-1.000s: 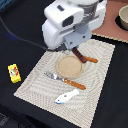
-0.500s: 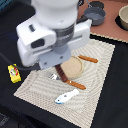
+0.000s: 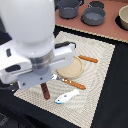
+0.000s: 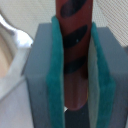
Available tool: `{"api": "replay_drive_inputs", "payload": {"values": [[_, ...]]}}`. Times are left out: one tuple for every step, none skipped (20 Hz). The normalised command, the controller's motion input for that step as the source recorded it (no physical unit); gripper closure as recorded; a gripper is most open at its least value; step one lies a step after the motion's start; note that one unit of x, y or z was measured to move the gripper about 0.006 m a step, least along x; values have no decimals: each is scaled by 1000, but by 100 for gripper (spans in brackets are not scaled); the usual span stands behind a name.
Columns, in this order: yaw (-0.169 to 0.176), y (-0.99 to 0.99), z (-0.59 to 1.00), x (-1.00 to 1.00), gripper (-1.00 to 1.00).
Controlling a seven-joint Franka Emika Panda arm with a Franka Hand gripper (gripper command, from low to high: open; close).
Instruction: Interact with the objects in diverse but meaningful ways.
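**Sausage in my claw, lifted off the mat**

My claw is clamped on the sausage: in the wrist view the green pads press both sides of the brown, dark-striped stick, which stands upright between them. In the exterior view the sausage hangs below my arm, its lower end over the near part of the woven mat, close to the mat's edge on the exterior view's left. A second ago my arm stood farther back over the plate; since then it has swung toward the camera and now fills much of the picture. I judge the pick is done and the sausage is being carried, so a place to put it down comes next.

The fish lies flat on the mat just beside the sausage, toward the exterior view's right, untouched. The wooden plate sits mid-mat and looks bare, with nothing on it that I can see. The fork lies along its near side and what looks like the knife along its far side.

Along the far edge of the desk, on a reddish board, stand two dark pots and a pale bowl; their insides are too blurred to tell what they hold. The mat's near left edge seems the likeliest spot for the sausage.
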Motion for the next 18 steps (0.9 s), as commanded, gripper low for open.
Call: {"api": "replay_drive_inputs", "payload": {"values": [[0, 126, -209, -174, 100], [0, 154, -151, -146, 100], [0, 180, -174, -137, 100], [0, 206, -180, -137, 100], [0, 191, -217, -157, 100], [0, 140, -263, -174, 100], [1, 94, -311, -200, 100], [4, 46, -337, -251, 100], [5, 29, -360, -277, 100], [9, 46, -363, -257, 100], [40, 0, -429, -283, 100], [62, 0, -491, -280, 100], [63, -3, -574, -271, 100], [56, -86, -614, -286, 100], [48, -143, -629, -326, 100], [46, -137, -589, -337, 100], [43, -74, -514, -334, 100], [40, -3, -334, -291, 100]]}}
